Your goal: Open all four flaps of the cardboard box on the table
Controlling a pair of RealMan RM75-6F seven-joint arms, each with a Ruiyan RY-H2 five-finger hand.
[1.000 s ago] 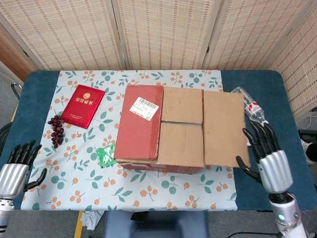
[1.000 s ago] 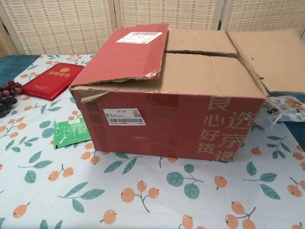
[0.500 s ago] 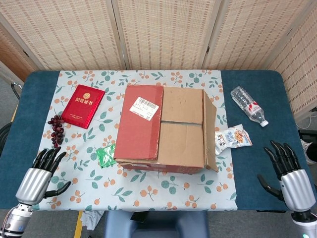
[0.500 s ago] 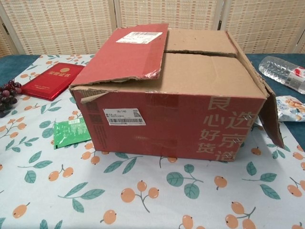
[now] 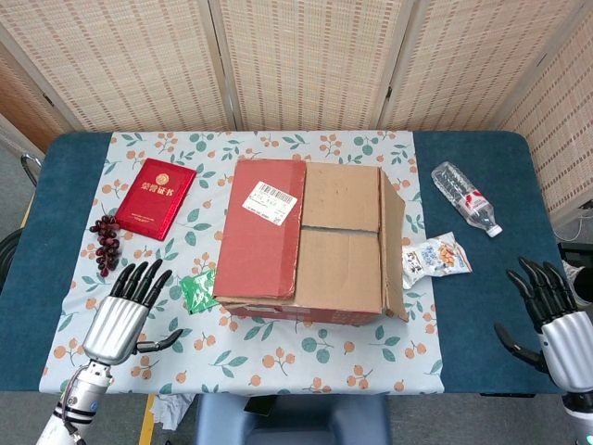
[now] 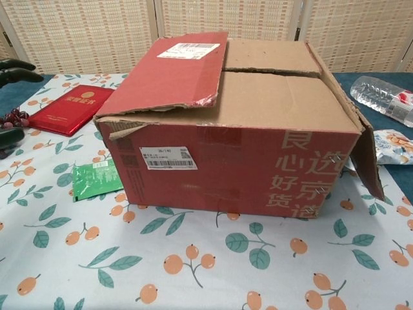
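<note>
The red-and-brown cardboard box (image 5: 301, 241) sits between both hands, its right flap (image 5: 393, 243) hanging down, the other flaps covering the inside. The left hand (image 5: 125, 315) and right hand (image 5: 556, 320) have spread fingers, holding nothing. A green packet (image 5: 196, 290) lies just right of the left hand.

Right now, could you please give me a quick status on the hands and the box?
Left hand open, near the green packet. Right hand open, at table edge. Cardboard box: right flap hanging down, red flap and two middle flaps shut.
</note>
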